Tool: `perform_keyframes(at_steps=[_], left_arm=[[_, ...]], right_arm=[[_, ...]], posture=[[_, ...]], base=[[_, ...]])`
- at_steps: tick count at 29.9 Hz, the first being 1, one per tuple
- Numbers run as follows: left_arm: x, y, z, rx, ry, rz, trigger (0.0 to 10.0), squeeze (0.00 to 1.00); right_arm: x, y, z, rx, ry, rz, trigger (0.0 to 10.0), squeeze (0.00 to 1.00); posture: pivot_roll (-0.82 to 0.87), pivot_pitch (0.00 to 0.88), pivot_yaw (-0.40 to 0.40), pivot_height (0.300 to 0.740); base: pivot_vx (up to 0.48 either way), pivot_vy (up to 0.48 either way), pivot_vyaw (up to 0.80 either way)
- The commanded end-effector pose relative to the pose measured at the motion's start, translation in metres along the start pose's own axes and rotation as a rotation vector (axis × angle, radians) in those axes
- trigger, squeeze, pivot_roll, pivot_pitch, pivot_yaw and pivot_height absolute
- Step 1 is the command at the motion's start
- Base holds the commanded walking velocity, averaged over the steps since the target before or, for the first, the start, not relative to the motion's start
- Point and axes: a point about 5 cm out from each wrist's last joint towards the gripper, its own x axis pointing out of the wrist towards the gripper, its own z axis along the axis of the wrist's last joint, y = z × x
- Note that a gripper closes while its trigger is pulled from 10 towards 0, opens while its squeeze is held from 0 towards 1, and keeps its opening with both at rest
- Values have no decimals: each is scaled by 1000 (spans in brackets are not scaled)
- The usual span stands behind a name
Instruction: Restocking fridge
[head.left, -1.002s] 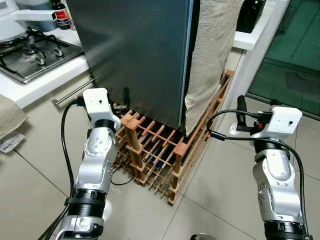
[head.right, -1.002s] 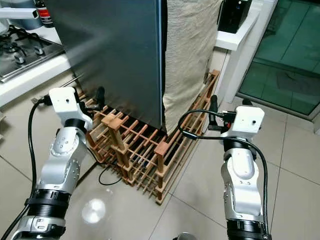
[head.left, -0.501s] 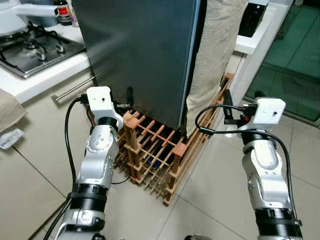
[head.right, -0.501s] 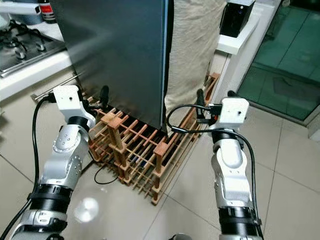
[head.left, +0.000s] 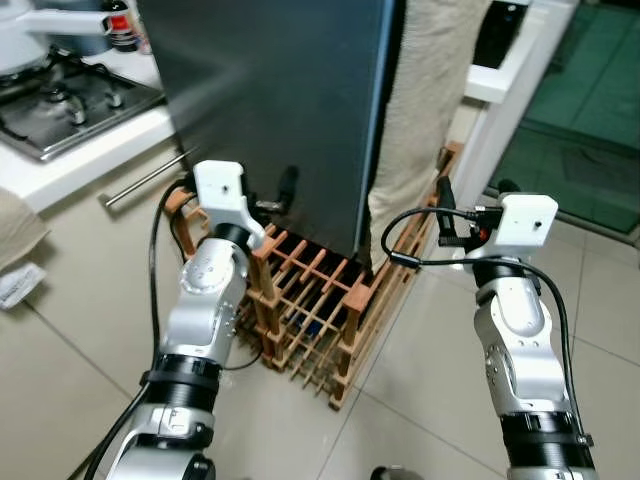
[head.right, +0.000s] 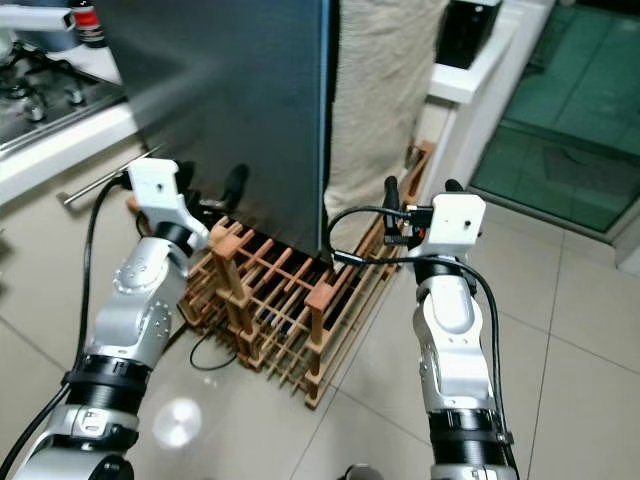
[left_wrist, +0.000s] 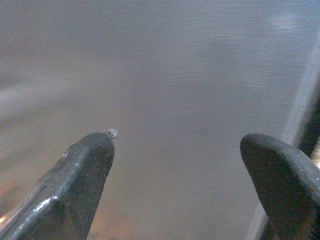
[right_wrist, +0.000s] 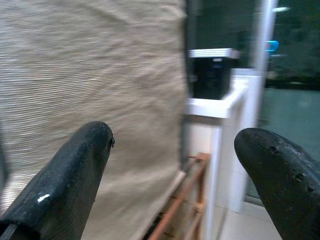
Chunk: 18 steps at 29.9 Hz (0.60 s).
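From the head, the dark steel fridge (head.left: 270, 100) stands at 12 o'clock behind a wooden wine rack (head.left: 320, 300), with a beige cloth (head.left: 425, 100) hanging at 1 o'clock and a gas hob (head.left: 60, 95) at 10 o'clock. The left wrist view adds the door's smooth brushed surface close ahead of the left gripper (left_wrist: 180, 165), fingers spread. The right gripper (right_wrist: 172, 165), also spread, faces the cloth and a black appliance (right_wrist: 212, 77) on a white counter.
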Motion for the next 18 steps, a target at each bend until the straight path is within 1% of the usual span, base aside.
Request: perform_keyframes(at_steps=[1,3,6,8,12,14,18], left_arm=[[3,0,6,12,2,-14,10000,0],[4,0,5,15,8,-7,10000,0],[4,-2,4,-16,11,-3,10000,0],[3,-2,2,-45,14,17,10000,0],[3,-2,1,-66,15,27,10000,0],[2,-5,1,-72,9,28,10000,0],[1,-4,0,-62,5,38,10000,0]], right_arm=[[-2,0,0,6,-5,-20,10000,0],[-2,1,0,-2,-5,-15,10000,0],[0,-1,1,-9,-8,-16,10000,0],[4,-3,4,-34,-23,-4,10000,0],[6,-4,7,-39,-28,2,10000,0],[8,-4,8,-42,-22,16,10000,0],[8,-3,8,-47,-19,34,10000,0]], posture=[[-100,0,63,740],[-101,0,61,740],[-104,0,46,740],[-102,0,29,740],[-100,0,15,740],[-103,0,0,740],[-104,0,-5,740]], base=[[0,0,-781],[0,0,-781],[0,0,-777],[0,0,0],[0,0,0],[0,0,-684],[0,0,-791]])
